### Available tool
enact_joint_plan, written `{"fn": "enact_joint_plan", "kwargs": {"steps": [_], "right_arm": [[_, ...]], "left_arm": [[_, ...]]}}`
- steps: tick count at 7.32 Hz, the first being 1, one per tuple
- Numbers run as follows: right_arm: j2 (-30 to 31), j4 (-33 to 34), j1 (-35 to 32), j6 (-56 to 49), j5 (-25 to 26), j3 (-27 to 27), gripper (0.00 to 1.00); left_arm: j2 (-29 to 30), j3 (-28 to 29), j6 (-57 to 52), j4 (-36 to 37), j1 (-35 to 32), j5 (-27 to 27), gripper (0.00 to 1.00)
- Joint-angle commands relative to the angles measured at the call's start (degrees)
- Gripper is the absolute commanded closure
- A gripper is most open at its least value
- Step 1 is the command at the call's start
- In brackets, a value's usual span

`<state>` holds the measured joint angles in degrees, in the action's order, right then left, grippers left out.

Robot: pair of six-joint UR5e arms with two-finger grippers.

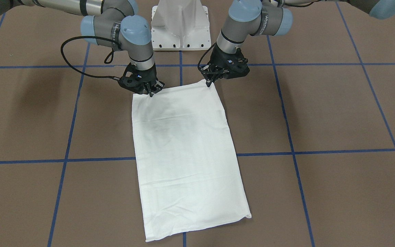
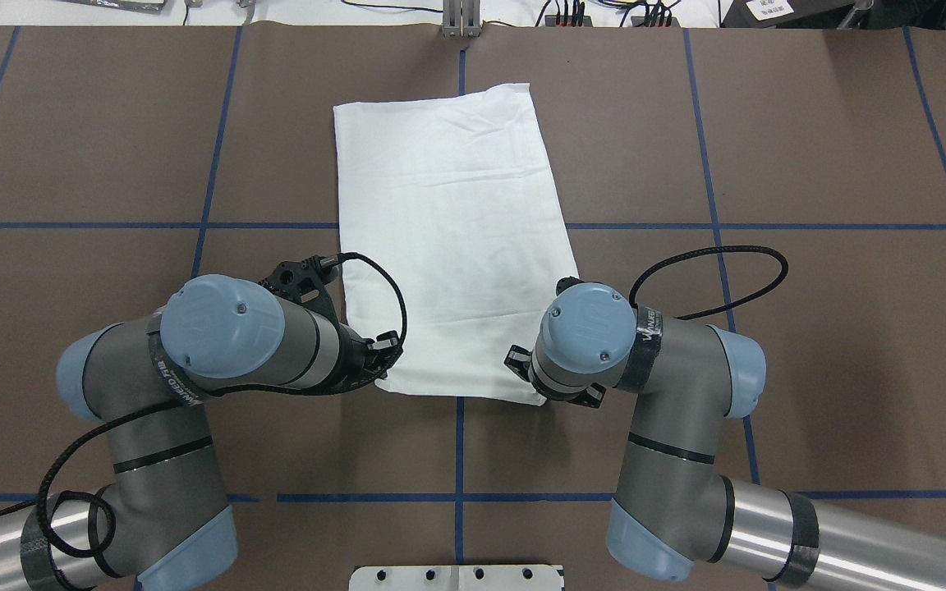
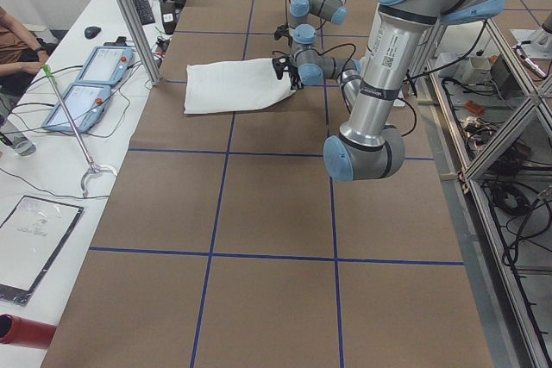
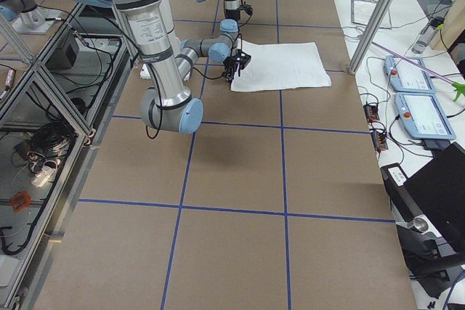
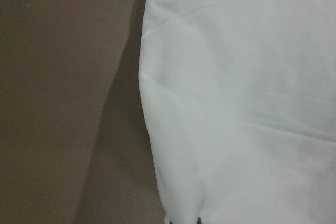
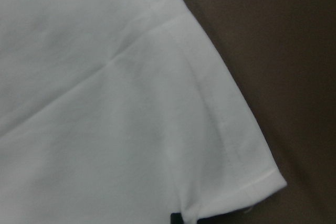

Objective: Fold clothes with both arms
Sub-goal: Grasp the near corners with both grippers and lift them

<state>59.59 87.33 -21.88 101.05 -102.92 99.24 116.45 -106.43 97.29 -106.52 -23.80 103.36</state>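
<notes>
Towel: flat, long white rectangle

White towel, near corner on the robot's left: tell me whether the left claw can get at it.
Yes: the left claw sits right at that corner of the white towel, with nothing between them. It already grips the corner.

White towel, blue-gridded brown table point(image 1: 338, 109)
</notes>
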Motion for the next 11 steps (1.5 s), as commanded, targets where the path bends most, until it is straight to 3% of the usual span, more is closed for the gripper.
{"fn": "enact_joint_plan", "kwargs": {"steps": [1, 4, 5, 6, 8, 9, 11], "right_arm": [[-1.7, 0.1, -0.3, 0.3, -0.4, 0.1, 1.00], [-0.5, 0.7, -0.8, 2.8, -0.9, 4.5, 1.00], [3.8, 0.7, -0.4, 2.8, -1.5, 9.9, 1.00], [5.3, 1.0, -0.2, 2.9, -4.9, 14.4, 1.00], [5.1, 7.9, 1.5, 3.0, -12.4, 20.6, 1.00], [5.3, 8.0, 1.9, 3.0, -15.5, 22.2, 1.00], [5.5, 7.9, 2.7, 3.0, -16.1, 23.9, 1.00]], "left_arm": [[0.1, 0.0, 0.0, 0.0, -0.1, 0.0, 1.00], [0.4, -1.0, 0.4, 0.1, -0.1, 0.3, 1.00], [0.3, -2.2, 1.0, 0.0, 0.3, 2.3, 1.00], [0.1, -4.2, 2.2, 0.1, 1.2, 2.7, 1.00], [-1.0, -8.0, 4.0, 0.2, 6.3, 2.8, 1.00], [-3.4, -11.8, 4.0, 0.3, 8.3, 2.8, 1.00], [-7.4, -20.2, 4.2, 5.1, 11.1, 2.9, 1.00]]}}
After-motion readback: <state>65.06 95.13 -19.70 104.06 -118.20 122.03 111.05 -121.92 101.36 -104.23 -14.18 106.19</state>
